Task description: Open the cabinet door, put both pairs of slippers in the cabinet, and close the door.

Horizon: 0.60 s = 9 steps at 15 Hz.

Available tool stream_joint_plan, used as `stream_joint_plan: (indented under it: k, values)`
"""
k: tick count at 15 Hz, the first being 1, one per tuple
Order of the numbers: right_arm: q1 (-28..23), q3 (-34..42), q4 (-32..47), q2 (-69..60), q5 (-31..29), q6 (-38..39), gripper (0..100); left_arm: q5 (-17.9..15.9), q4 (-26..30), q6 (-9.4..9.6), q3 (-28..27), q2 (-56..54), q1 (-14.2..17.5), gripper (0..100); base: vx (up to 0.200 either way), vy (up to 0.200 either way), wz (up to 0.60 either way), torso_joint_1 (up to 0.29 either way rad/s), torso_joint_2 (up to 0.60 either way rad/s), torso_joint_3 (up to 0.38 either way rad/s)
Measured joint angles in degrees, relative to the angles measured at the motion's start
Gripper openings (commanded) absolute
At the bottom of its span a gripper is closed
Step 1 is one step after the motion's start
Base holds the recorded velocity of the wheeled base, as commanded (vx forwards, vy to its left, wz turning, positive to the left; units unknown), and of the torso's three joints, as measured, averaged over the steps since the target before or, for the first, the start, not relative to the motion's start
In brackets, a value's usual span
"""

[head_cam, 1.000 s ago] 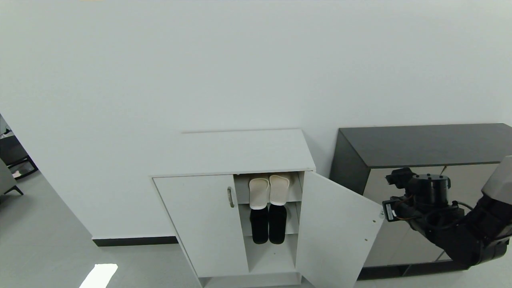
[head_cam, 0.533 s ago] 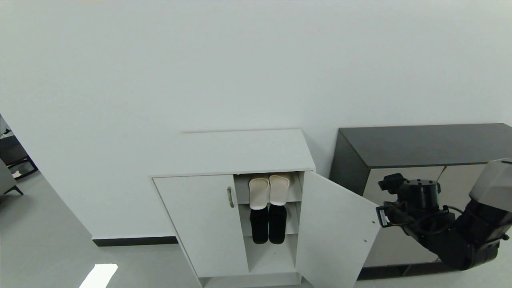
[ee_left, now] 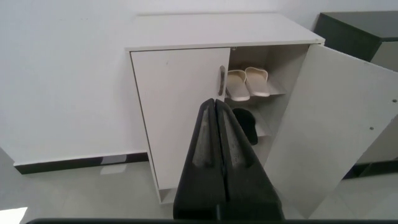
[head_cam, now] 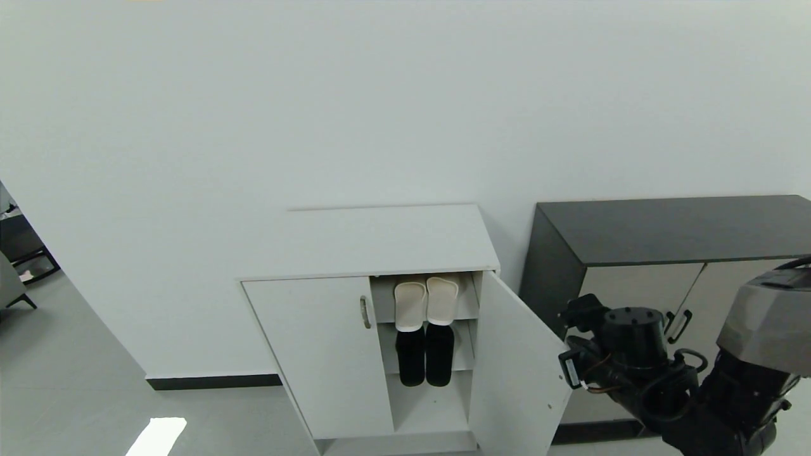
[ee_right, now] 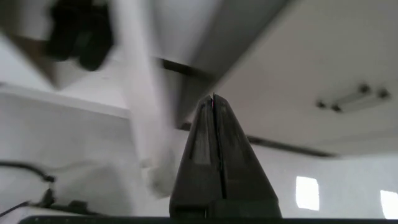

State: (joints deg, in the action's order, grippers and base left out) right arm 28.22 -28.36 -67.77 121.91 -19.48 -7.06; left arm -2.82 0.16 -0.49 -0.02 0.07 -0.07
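The white cabinet (head_cam: 380, 244) stands against the wall with its left door (head_cam: 317, 354) closed and its right door (head_cam: 516, 361) partly open. A white pair of slippers (head_cam: 426, 301) lies on the top shelf, with a black pair (head_cam: 424, 354) on the shelf below. My right gripper (head_cam: 573, 311) is shut and empty, at the outer face of the open door near its free edge. In the right wrist view the shut right gripper (ee_right: 213, 99) points along the door edge (ee_right: 140, 106). My left gripper (ee_left: 215, 102) is shut and empty, held back in front of the cabinet (ee_left: 180, 93).
A dark sideboard (head_cam: 671, 228) with plain light doors stands just right of the cabinet, close behind my right arm. Grey floor (head_cam: 76, 405) lies open to the left. A chair leg (head_cam: 16, 297) shows at the far left edge.
My right arm has moved left and lower against the open door. The door has swung partway toward closed. The slippers have not moved.
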Motion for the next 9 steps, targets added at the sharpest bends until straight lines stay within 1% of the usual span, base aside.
stream_joint_plan:
  k: [2,4,6,9]
  values:
    - [5.45,1.51,-1.34,-0.27,-0.28,2.71,0,0.02,0.02,-0.11,0.00,0.02,-0.04,0,0.000,0.000,0.00,0.000,0.00,0.000]
    - [7.94,1.60,-1.80,-0.38,-0.44,4.57,0,0.00,0.02,-0.16,0.00,0.02,0.00,0,0.000,0.000,0.00,0.000,0.00,0.000]
    - [7.50,0.91,-1.72,-0.35,-1.91,4.79,0,0.00,0.02,-0.17,-0.02,0.02,0.00,0,0.000,0.000,0.00,0.000,0.00,0.000]
    - [6.64,0.16,-1.89,0.74,-2.11,4.88,0,0.00,0.02,-0.20,0.00,0.02,-0.02,0,0.000,0.000,0.00,0.000,0.00,0.000]
